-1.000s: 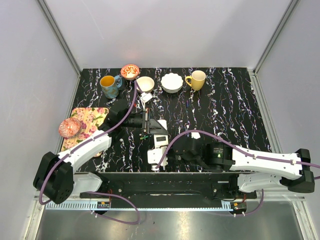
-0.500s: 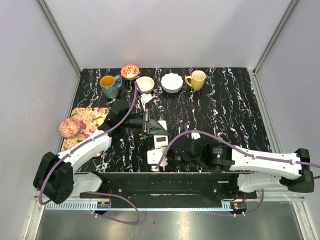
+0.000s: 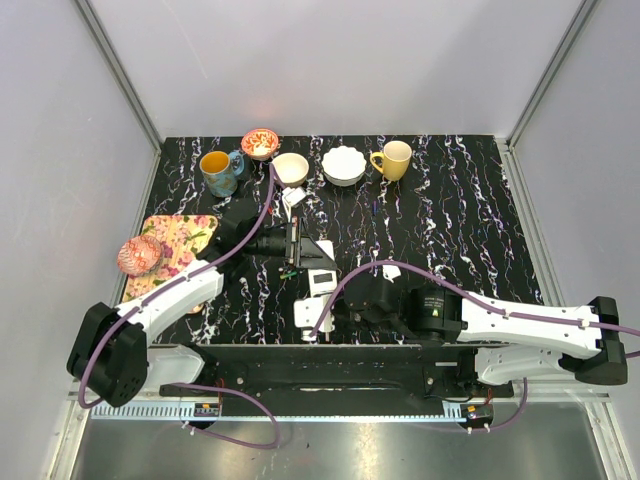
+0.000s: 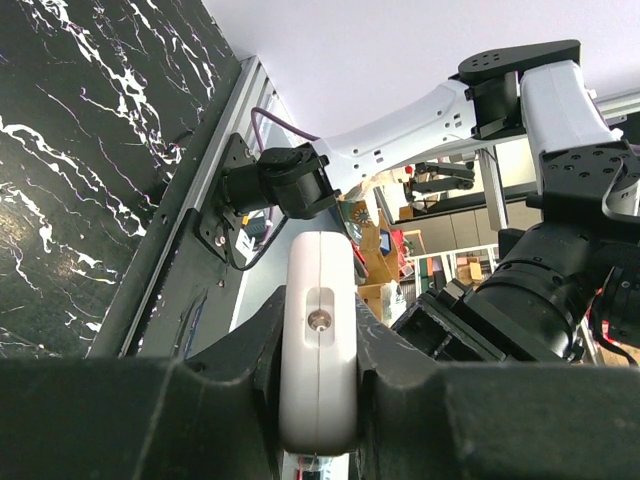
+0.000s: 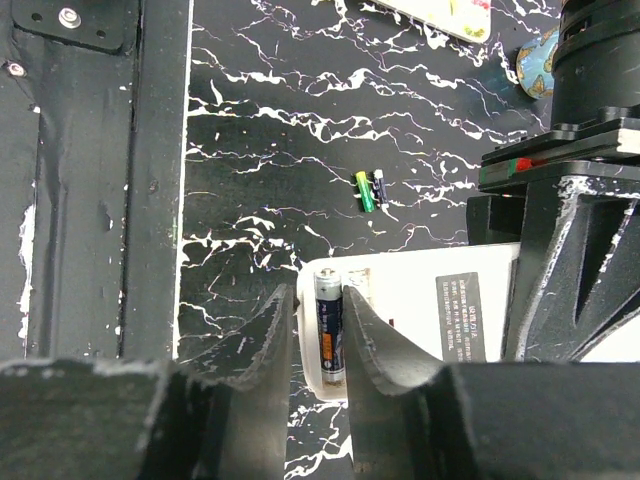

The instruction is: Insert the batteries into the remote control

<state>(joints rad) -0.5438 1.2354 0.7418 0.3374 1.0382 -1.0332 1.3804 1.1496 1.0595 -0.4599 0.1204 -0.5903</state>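
My left gripper [image 3: 314,262] is shut on the remote control [image 3: 320,284] and holds it white back up, just above the table. In the left wrist view its white edge [image 4: 318,360] is clamped between the fingers. In the right wrist view the open battery bay is at the remote's [image 5: 420,300] near end. A dark battery [image 5: 329,335] with an orange band lies along the bay. My right gripper [image 5: 318,340] is closed narrowly around it, the right finger [image 5: 385,375] against the battery, the left finger [image 5: 265,375] beside the remote's wall.
Two small cells, one green [image 5: 367,190], lie loose on the table beyond the remote. Mugs [image 3: 218,171] [image 3: 393,159] and bowls [image 3: 343,165] [image 3: 291,167] [image 3: 260,143] line the back. A floral mat [image 3: 180,240] with a red bowl [image 3: 139,256] is at the left. A small white piece [image 3: 292,197] lies behind the left gripper.
My right arm has crept slightly left over the remote's near end. The left arm and the remote have stayed put.
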